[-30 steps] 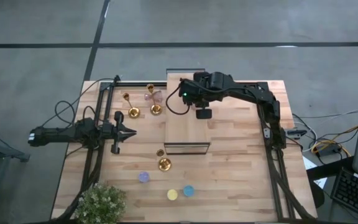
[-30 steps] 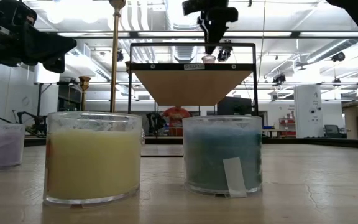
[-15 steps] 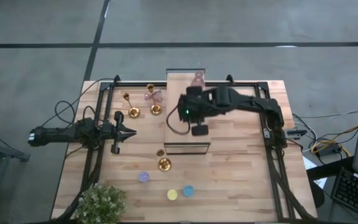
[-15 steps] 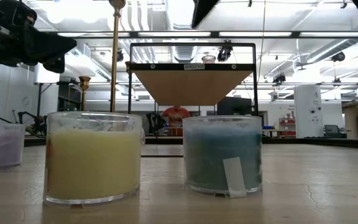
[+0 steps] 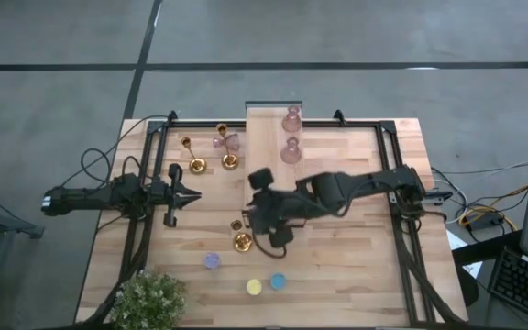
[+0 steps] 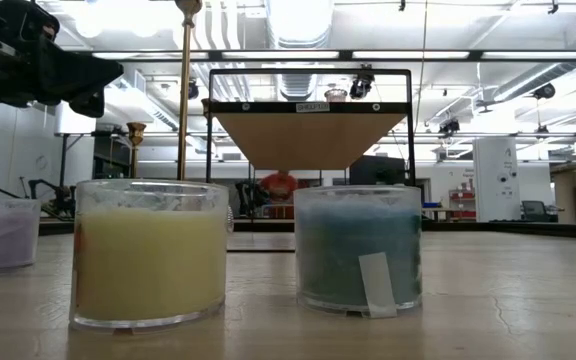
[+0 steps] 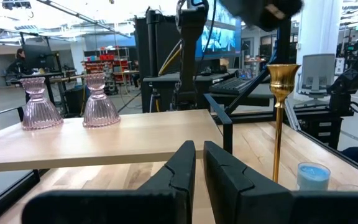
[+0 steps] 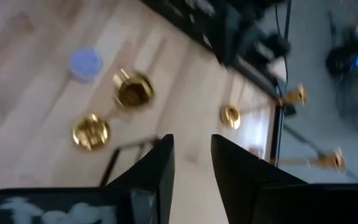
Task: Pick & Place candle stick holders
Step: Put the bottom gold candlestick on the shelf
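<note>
Two pink holders [image 5: 291, 119] [image 5: 290, 151] stand upright on the far half of the light-wood block [image 5: 266, 137]; they also show in the left wrist view [image 7: 40, 104] [image 7: 100, 102]. A third pink holder [image 5: 225, 141] is on the table beside two gold holders [image 5: 196, 166] [image 5: 230, 161]. A third gold holder [image 5: 240, 241] stands by the block's near left corner. The purple [image 5: 212, 260], yellow [image 5: 255, 286] and blue [image 5: 278, 280] cups sit near the front edge. My right gripper [image 8: 191, 162] is open and empty, over the block's near end [image 5: 262, 218]. My left gripper [image 5: 191, 194] is shut and empty at the left.
A green plant [image 5: 149, 298] stands at the near left corner. A black frame [image 5: 392, 183] runs around the work area. In the low view the yellow cup [image 6: 148, 255] and the blue cup [image 6: 358, 250] stand close to the camera.
My right gripper has gone up from the pink holder at the block's far end, then toward the table's near edge and left, ending over the block's near end by the gold holder. Both pink holders stay upright on the block.
</note>
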Robot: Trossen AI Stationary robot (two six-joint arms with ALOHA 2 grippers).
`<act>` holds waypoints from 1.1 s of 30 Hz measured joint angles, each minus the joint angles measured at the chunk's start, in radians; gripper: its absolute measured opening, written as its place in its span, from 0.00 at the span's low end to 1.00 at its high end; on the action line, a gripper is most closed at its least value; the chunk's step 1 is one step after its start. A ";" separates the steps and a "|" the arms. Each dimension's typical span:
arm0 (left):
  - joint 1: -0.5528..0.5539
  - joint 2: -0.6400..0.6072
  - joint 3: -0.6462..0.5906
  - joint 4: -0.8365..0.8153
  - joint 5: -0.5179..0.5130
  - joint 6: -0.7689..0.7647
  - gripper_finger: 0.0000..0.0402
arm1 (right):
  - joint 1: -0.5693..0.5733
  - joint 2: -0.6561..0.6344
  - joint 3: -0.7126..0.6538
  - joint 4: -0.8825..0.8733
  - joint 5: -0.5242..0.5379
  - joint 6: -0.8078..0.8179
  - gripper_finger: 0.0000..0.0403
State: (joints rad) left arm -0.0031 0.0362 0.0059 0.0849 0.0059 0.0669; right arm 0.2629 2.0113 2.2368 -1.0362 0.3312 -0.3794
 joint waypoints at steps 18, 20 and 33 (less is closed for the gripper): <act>0.000 0.000 0.000 0.000 0.000 0.000 0.09 | 0.034 0.000 -0.201 0.257 -0.074 -0.078 0.23; 0.000 0.000 0.000 0.000 0.000 0.000 0.09 | 0.035 0.000 -0.209 0.269 -0.078 -0.077 0.23; 0.000 0.000 0.000 0.000 0.000 0.000 0.09 | 0.037 0.000 -0.255 0.320 -0.078 -0.096 0.21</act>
State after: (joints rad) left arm -0.0029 0.0360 0.0059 0.0849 0.0059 0.0669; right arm 0.3004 2.0117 1.9818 -0.7158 0.2535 -0.4752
